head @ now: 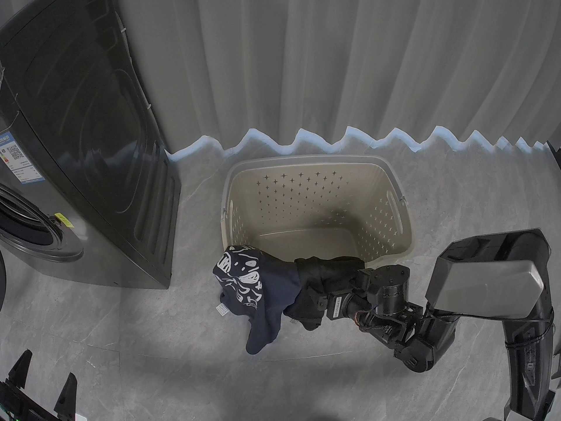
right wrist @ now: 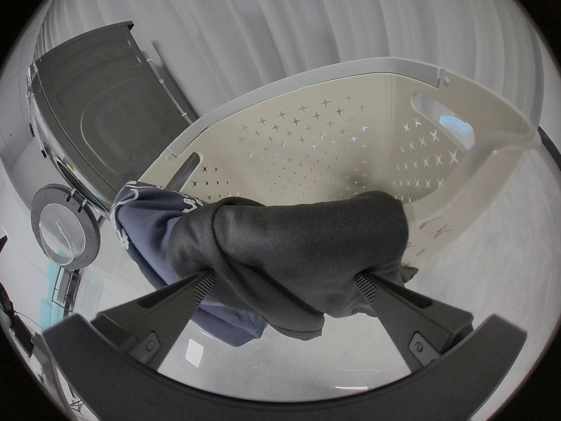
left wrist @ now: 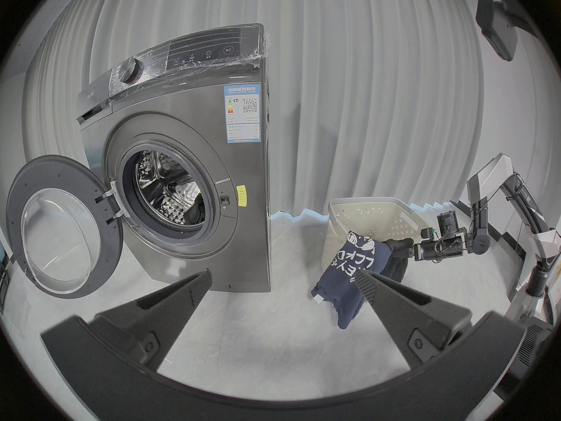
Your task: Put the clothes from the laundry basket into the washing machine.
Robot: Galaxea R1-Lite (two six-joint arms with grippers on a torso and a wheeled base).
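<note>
At nine o'clock in our head view, the dark washing machine [head: 87, 165] stands on the grey floor [head: 175, 346]. Its round door [left wrist: 64, 226] is swung wide open, baring the steel drum.

Down at seven o'clock, our left gripper [head: 41, 384] hangs low above the floor. Its two fingers are spread wide and hold nothing.

Toward the centre, a navy printed garment [head: 251, 282] droops past the seven o'clock corner of the laundry basket [head: 315, 165], with its lowest fold hanging clear of the floor. It is bunched together with a black garment [head: 324, 276] just to its three o'clock side. The beige basket sits at the middle of the scene, at three o'clock from the machine, with its star-pierced walls and bare bottom showing.

From four o'clock, our right gripper [right wrist: 284, 285] straddles the black garment. Its fingers are wide open and not yet closed on the cloth.

A pale curtain [head: 350, 59] hangs behind everything, at twelve o'clock.
</note>
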